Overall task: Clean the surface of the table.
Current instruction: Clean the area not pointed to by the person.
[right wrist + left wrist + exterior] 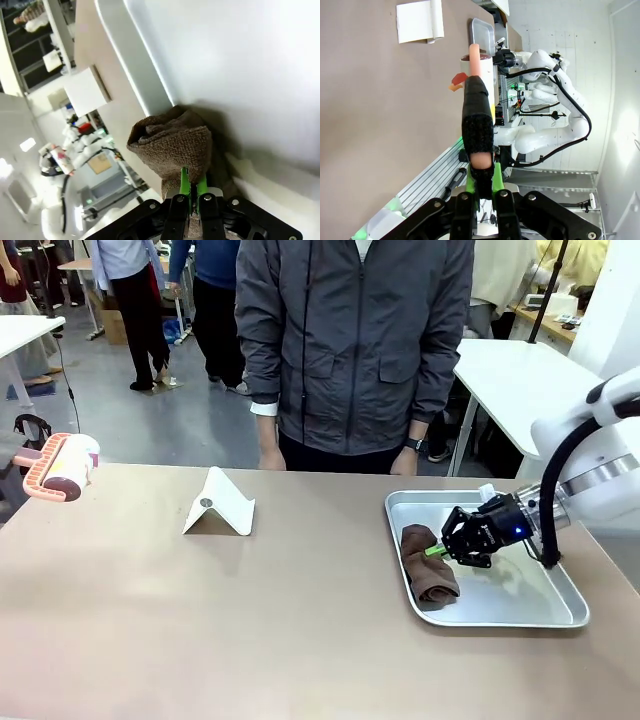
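— Taupe surface spans the foreground: rigid, smooth, likely to be wiped, not grasped. Soft brown cloth lies in tray, with right pincer clamped on its fold.

— Meanwhile left pincer is clamped on lint roller handle, near surface's left edge. Roller's sheet is hard to make out.

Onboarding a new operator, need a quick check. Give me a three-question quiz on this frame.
1. True or false: the brown cloth lies on the bare table.
2. The left hand grips: A) the white folded stand, B) the lint roller, C) the brown cloth.
3. Fill in: the right hand is shut on the ____.
Key: 1 false, it lies in the metal tray; 2 B; 3 brown cloth.
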Controlling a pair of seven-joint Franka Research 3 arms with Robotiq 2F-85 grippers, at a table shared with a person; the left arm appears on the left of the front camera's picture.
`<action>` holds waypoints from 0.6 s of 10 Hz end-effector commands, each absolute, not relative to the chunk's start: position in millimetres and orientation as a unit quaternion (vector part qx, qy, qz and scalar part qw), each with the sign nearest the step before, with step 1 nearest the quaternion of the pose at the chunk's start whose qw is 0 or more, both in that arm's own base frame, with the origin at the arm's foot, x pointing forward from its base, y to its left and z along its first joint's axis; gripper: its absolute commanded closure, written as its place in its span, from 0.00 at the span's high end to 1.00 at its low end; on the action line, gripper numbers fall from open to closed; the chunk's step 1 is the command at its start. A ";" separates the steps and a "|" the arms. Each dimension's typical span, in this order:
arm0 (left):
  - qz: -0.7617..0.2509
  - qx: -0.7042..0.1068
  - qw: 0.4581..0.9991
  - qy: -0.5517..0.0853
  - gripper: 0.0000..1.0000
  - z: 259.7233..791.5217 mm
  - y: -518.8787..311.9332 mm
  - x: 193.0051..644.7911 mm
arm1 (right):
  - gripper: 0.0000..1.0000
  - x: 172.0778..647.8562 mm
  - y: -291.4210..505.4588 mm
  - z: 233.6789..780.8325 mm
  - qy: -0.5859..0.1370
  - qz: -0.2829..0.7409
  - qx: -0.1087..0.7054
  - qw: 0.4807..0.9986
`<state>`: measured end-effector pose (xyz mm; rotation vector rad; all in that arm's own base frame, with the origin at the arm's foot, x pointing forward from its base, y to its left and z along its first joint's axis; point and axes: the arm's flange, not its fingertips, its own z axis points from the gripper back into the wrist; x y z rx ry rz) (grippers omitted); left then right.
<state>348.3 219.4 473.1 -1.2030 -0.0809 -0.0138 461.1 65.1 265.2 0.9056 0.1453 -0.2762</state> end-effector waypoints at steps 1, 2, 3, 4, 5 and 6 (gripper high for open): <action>-0.002 -0.569 0.821 -0.037 0.14 478.5 217.8 346.9 | 0.04 454.9 79.2 273.6 0.029 -0.074 0.397 0.914; -0.002 -0.569 0.821 -0.037 0.14 478.5 217.8 346.9 | 0.04 453.2 88.2 271.5 0.019 -0.047 0.383 0.922; -0.002 -0.569 0.821 -0.037 0.14 478.5 217.8 346.9 | 0.04 452.6 95.0 267.6 0.012 -0.033 0.372 0.928; -0.002 -0.569 0.821 -0.037 0.14 478.5 217.8 346.9 | 0.04 453.7 99.3 264.5 0.007 -0.023 0.360 0.933; -0.002 -0.569 0.821 -0.037 0.14 478.5 217.8 346.9 | 0.04 453.2 101.3 262.0 0.017 -0.018 0.354 0.935; -0.002 -0.569 0.821 -0.037 0.14 478.5 217.8 346.9 | 0.04 454.5 99.3 260.2 0.019 -0.020 0.347 0.937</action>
